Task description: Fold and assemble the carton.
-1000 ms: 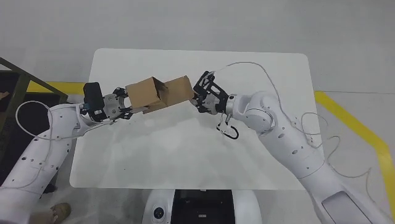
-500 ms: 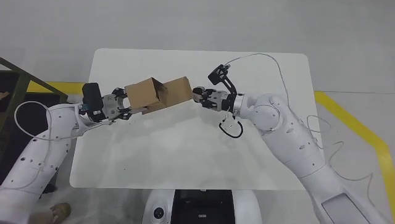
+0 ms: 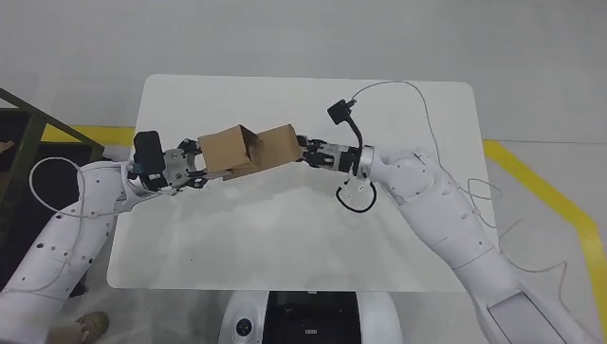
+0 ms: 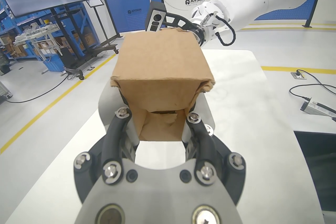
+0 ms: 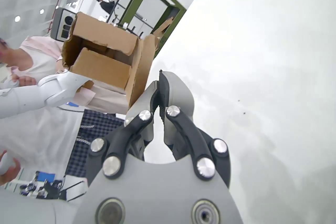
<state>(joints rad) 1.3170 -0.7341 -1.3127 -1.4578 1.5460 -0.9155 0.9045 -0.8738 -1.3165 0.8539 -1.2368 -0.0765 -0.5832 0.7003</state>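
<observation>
Carton [image 3: 248, 148] flap folding.
Left gripper [image 4: 160, 114] pinches it; right gripper [image 5: 158, 87], pressed together, should push the flap [image 5: 143, 62] squarely.

White, rounded arms [image 3: 446, 221]. The left gripper [image 4: 158, 114] and right gripper [image 5: 158, 93] are grey metal with black links and silver screws. A black cable [image 3: 353, 199] loops at the right wrist.

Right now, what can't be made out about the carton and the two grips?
- Right wrist view: a finger of the right gripper covers the lower flap edge of the carton, so contact there is hidden.
- Left wrist view: the carton's near body blocks its far end and the right gripper's tip.
- Top view: where the left gripper meets the carton is too small to judge.
</observation>
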